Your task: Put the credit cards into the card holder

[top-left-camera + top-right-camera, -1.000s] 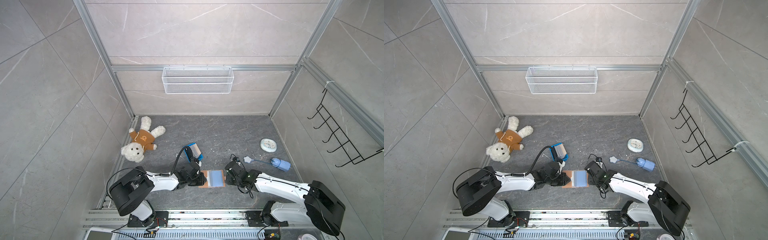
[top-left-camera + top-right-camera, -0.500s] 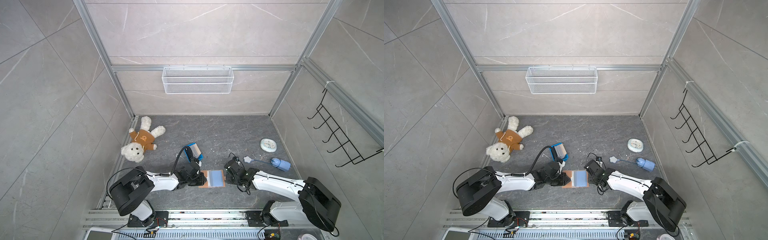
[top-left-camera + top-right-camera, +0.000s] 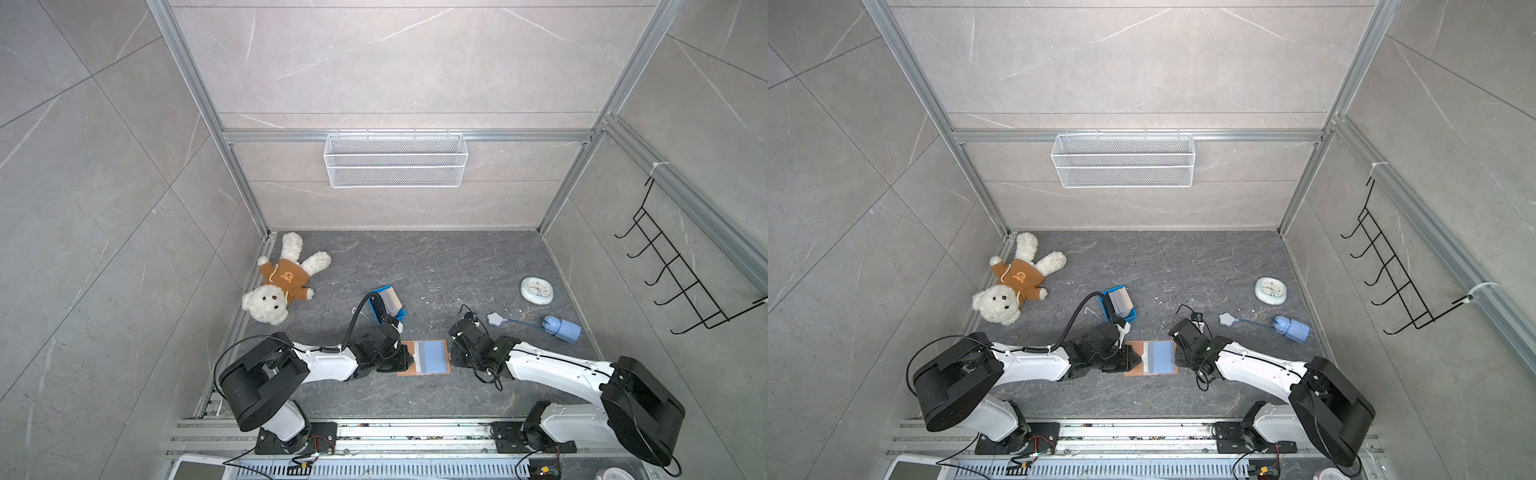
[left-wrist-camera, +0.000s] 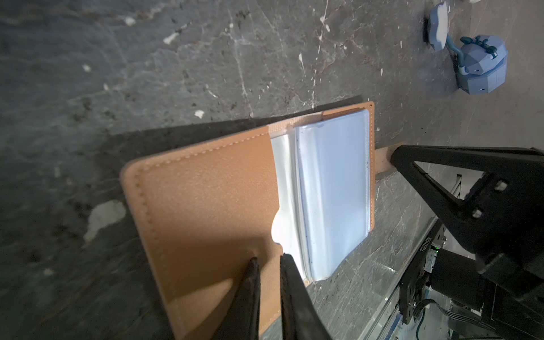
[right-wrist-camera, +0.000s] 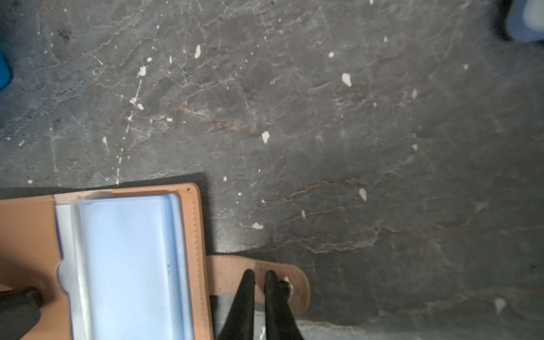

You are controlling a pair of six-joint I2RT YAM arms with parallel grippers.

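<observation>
The tan card holder lies open on the dark floor, its clear bluish sleeves facing up. My left gripper rests its tips on the left cover, jaws nearly together with nothing between them. My right gripper presses its closed tips on the snap-button strap at the holder's right edge. The credit cards stand stacked in a small blue tray behind the left arm.
The blue tray sits just behind the holder. A teddy bear lies at the back left. A small clock and a blue corded gadget lie at the right. A wire basket and hooks hang on the walls.
The right arm has edged slightly left toward the holder's strap. The holder and the left arm have not moved.
</observation>
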